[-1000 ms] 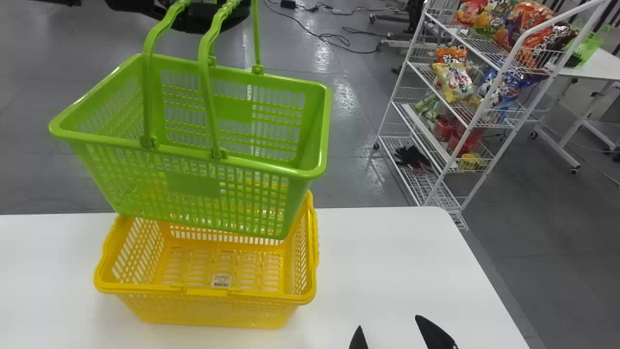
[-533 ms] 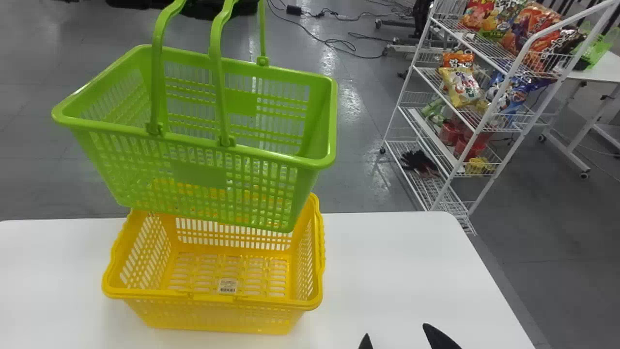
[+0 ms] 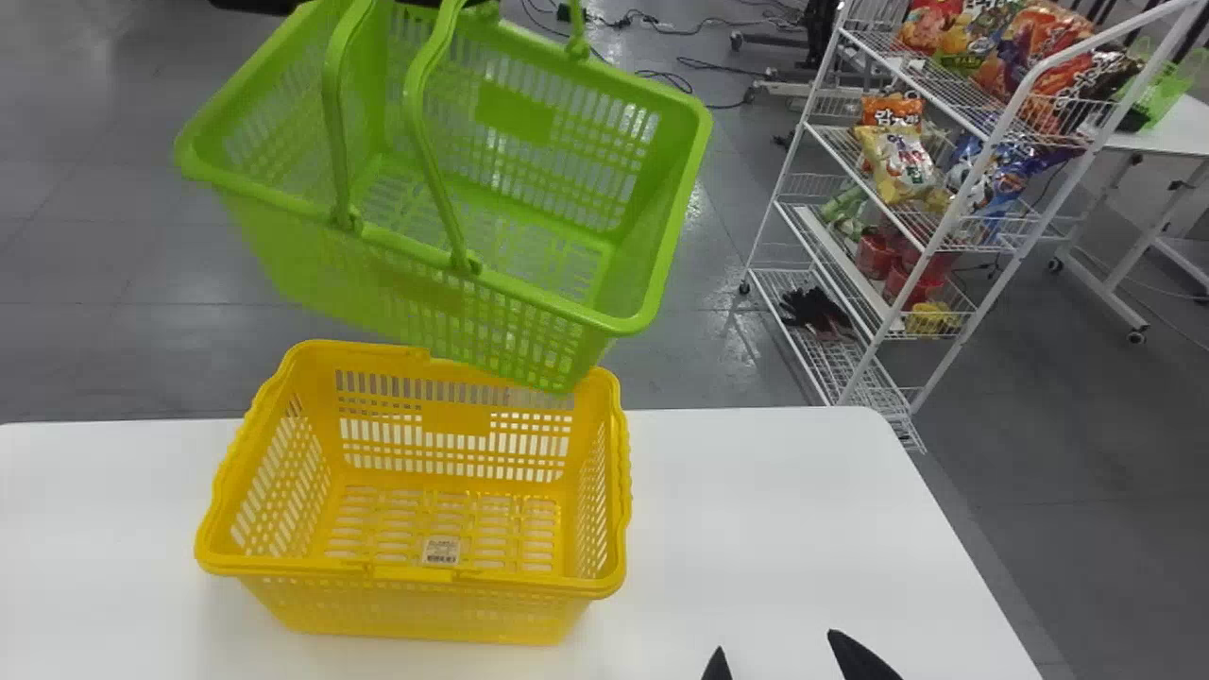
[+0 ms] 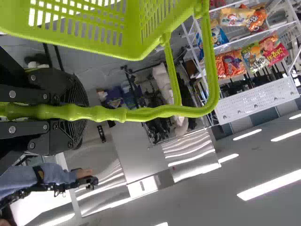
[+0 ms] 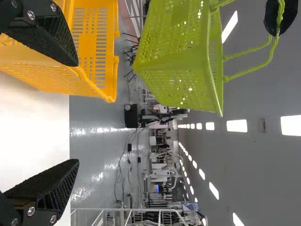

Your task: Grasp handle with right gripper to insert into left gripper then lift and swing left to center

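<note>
With the left gripper (image 4: 79, 112), clamping down on the handle (image 4: 150, 113) of the green basket (image 3: 515, 113) and bearing its weight from above. Holding the basket at about eleven o'clock in the head view, above and apart from the yellow basket (image 3: 457, 418) at eight o'clock, and askew to it, with one corner pointing toward four o'clock. With the right gripper (image 5: 78, 112), hovering at five o'clock with empty, parted fingers

Judging the handover as done, apparently dealing with the lift and swing. For doing this well, favouring height before sideways travel, then turning slowly and evenly toward nine o'clock, letting any sway die down rather than chasing it. Minding the basket's underside, possibly catching on the yellow rim if dipping. Squeezing steadily, for fear of slipping along the rounded grip, and easing smoothly into a stop at the center
</note>
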Available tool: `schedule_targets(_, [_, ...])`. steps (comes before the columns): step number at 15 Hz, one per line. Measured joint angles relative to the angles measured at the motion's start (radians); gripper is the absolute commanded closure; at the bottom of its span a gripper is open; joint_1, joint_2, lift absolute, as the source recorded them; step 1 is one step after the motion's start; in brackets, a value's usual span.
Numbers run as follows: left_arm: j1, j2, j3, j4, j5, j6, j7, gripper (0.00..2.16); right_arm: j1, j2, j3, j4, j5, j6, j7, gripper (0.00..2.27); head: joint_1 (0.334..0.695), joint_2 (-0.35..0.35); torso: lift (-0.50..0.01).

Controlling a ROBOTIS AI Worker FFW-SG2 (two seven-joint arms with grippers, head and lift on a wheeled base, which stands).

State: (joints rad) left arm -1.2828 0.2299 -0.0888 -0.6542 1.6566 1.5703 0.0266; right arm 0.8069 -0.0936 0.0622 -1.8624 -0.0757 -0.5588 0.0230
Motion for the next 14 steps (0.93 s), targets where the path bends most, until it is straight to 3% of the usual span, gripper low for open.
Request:
schedule_targets(7, [0.003, 0.12, -0.019, -0.005, 0.035, 0.0, -0.014, 2.13, 0.0, 0.001, -0.008, 0.014, -0.01, -0.021, 0.005, 0.07, 0.635, -0.144, -0.093])
schedule_targets(10, [-0.001, 0.225, -0.056, -0.007, 0.077, 0.0, -0.023, 2.13, 0.0, 0.002, -0.012, 0.016, -0.013, -0.025, 0.006, 0.07, 0.635, -0.093, -0.093])
schedule_targets(14, [0.013, 0.401, -0.103, -0.031, 0.152, 0.0, -0.036, 2.13, 0.0, 0.002, -0.014, 0.017, -0.015, -0.025, 0.009, 0.07, 0.638, 0.03, -0.093])
